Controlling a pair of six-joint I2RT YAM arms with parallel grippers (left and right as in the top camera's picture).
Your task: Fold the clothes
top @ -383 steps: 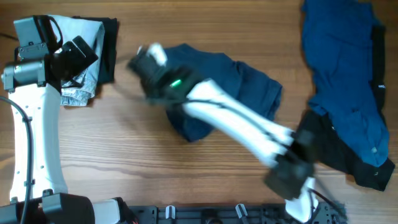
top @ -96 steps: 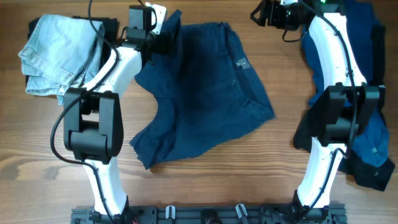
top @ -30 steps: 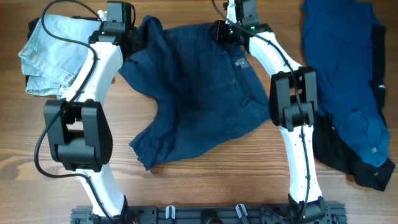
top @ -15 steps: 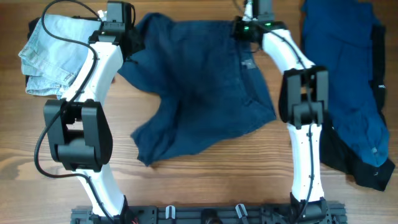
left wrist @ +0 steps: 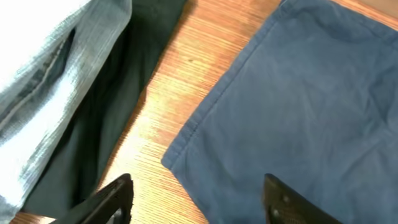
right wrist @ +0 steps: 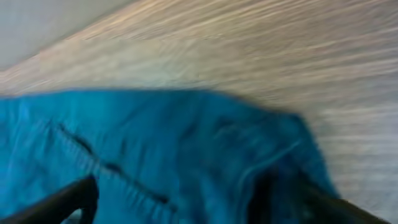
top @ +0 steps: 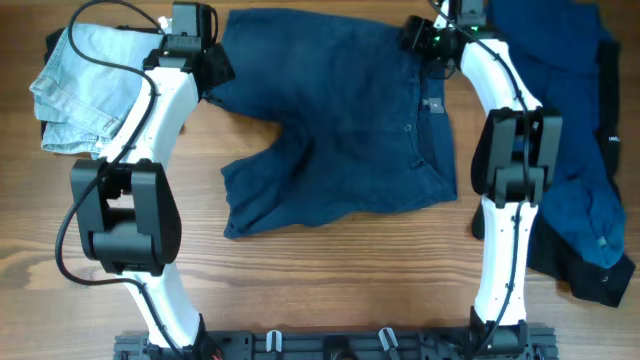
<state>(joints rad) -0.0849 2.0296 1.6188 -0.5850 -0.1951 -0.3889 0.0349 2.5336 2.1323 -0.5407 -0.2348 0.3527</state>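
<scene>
Above the wooden tabletop (top: 330, 290), a dark navy garment (top: 340, 120) lies spread flat at centre, the left pincer (top: 208, 68) at its upper-left corner and the right pincer (top: 422, 35) at its upper-right, apparently placed to stretch the far edge straight before folding; a pale denim piece (top: 85, 75) sits far left, blue and black pieces (top: 560, 120) far right. From the left wrist, open fingers (left wrist: 118, 196) hover over the navy corner, gripping nothing, a black piece (left wrist: 106, 112) under the denim. From the right wrist, blurred, its fingers stand wide apart over blue cloth (right wrist: 155, 143), holding nothing.
</scene>
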